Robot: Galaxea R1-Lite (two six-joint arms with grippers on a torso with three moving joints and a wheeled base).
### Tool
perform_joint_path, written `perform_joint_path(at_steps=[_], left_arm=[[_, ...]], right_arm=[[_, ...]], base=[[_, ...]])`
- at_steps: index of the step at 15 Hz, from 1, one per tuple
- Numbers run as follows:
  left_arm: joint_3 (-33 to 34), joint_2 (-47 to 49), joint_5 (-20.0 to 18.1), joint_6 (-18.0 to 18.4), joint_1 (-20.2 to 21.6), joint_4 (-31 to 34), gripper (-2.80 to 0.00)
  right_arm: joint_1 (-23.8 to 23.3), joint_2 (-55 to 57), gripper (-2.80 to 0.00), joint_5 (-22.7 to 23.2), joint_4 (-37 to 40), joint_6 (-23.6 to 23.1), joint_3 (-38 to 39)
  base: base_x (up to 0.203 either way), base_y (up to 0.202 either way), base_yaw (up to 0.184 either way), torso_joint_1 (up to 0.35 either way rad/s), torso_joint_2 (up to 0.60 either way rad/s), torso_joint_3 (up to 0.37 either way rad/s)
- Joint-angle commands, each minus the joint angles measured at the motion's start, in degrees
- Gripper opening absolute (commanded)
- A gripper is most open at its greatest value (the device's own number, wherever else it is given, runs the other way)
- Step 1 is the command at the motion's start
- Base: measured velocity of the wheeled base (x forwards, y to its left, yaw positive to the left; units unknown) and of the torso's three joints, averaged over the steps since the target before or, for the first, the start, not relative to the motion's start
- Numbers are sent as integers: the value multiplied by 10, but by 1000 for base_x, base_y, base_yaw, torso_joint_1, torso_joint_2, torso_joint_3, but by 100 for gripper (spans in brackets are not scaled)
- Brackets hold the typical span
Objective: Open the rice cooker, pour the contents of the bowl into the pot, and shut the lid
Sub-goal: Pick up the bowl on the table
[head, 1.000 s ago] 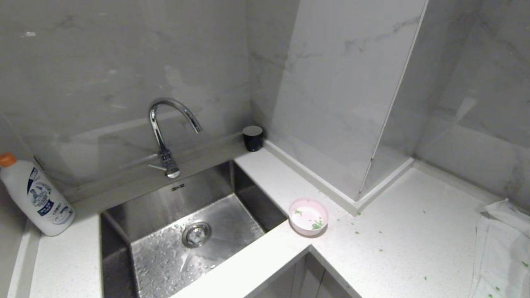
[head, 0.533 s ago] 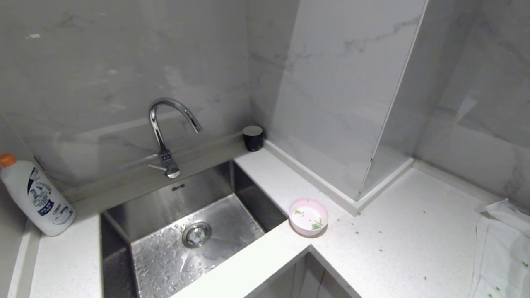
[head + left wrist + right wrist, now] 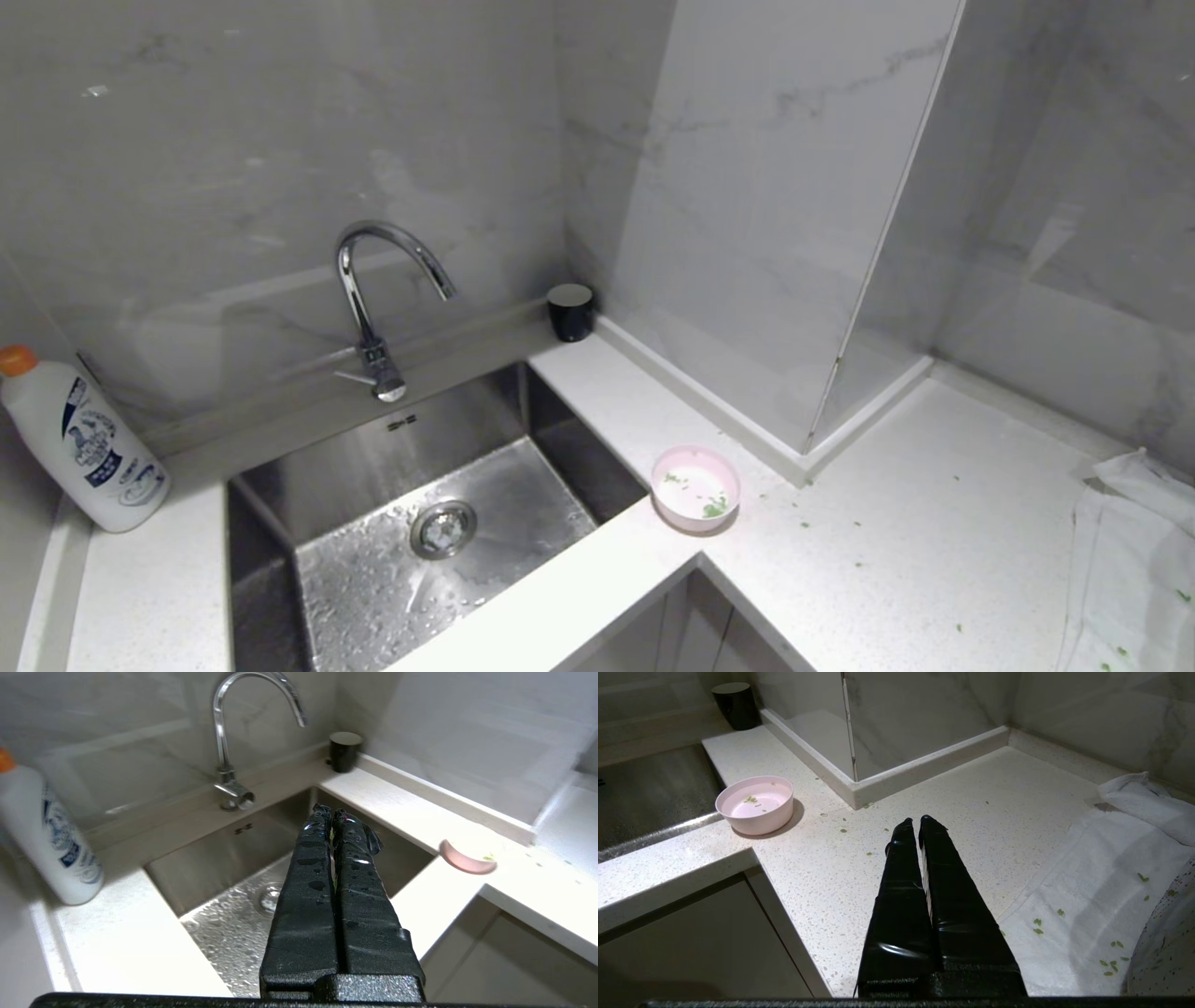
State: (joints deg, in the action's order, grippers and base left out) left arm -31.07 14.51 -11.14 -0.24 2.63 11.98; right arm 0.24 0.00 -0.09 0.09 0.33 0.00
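The white speckled table (image 3: 887, 523) carries the pink bowl (image 3: 695, 487) beside the sink, a black cup (image 3: 570, 311), a detergent bottle (image 3: 84, 443), a white towel (image 3: 1134, 560) and scattered green bits (image 3: 805, 525).

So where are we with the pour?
Done, it seems: the bowl stands upright on the counter, nearly empty, a few green bits inside and more strewn around. In hand: nothing; the left claw and right claw are shut and empty. The cooker is out of view, so its lid can't be checked.
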Motion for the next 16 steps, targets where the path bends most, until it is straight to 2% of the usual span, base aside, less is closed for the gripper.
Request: perform_joint_path(at_steps=[1, 4, 7, 10, 12, 13, 14, 16], left_arm=[[10, -19, 76, 2, -41, 16, -280], [51, -105, 98, 22, -27, 27, -280], [140, -143, 103, 41, -25, 28, -280], [239, -146, 110, 56, -24, -29, -280], [289, -146, 134, 49, -24, -122, -280], [298, -146, 135, 37, -24, -139, -280], [304, -146, 117, 29, -24, -120, -280], [305, -146, 113, 17, -25, -111, -280]], right_arm=[[0, 0, -280, 0, 0, 0, 1], [0, 0, -280, 0, 0, 0, 1], [0, 0, -280, 0, 0, 0, 1], [0, 0, -280, 0, 0, 0, 1], [0, 0, -280, 0, 0, 0, 1], [0, 0, -280, 0, 0, 0, 1], [0, 0, -280, 0, 0, 0, 1], [0, 0, -280, 0, 0, 0, 1]], base=[[0, 0, 0, 0, 0, 0], [0, 0, 0, 0, 0, 0], [0, 0, 0, 0, 0, 0], [0, 0, 0, 0, 0, 0], [0, 0, 0, 0, 0, 0], [0, 0, 0, 0, 0, 0], [0, 0, 0, 0, 0, 0], [0, 0, 0, 0, 0, 0]])
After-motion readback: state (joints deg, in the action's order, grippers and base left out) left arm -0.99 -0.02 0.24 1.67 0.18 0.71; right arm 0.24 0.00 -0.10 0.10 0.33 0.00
